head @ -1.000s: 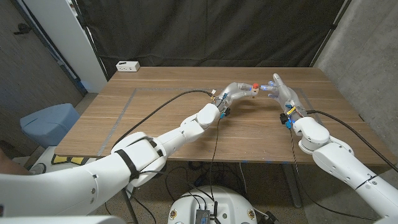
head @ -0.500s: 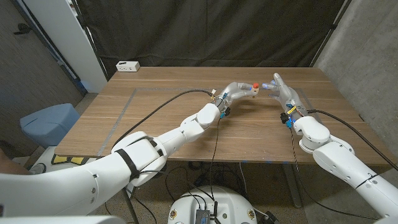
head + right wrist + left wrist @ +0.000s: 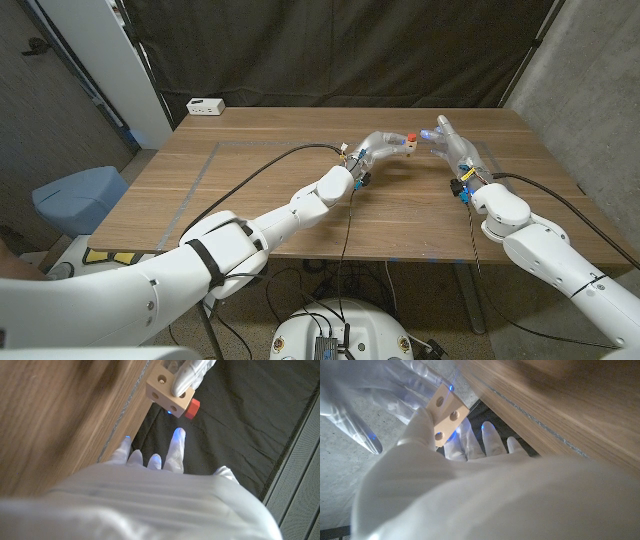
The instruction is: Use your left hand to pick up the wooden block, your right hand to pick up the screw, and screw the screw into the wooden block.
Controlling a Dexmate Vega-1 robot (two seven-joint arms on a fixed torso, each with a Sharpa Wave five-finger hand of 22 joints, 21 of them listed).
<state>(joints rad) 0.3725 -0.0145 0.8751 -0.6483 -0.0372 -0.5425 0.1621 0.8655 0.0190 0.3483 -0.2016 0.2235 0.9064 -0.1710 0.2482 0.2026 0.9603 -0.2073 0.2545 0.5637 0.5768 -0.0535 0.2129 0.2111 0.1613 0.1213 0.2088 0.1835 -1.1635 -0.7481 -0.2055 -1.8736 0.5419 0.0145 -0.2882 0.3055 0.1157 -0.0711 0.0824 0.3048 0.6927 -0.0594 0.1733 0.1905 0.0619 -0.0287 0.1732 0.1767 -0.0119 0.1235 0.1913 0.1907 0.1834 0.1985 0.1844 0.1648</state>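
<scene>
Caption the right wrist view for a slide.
Left hand holds the wooden block, red-headed screw seated in it; right hand open just short.

No text, label, brand, number or sign can be read in any view; the small white box (image 3: 205,106) at the table's far left corner is too small to tell.

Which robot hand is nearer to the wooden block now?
Left. The left robot hand holds the wooden block itself; the right robot hand is just beside it, fingers reaching toward the block.
</scene>
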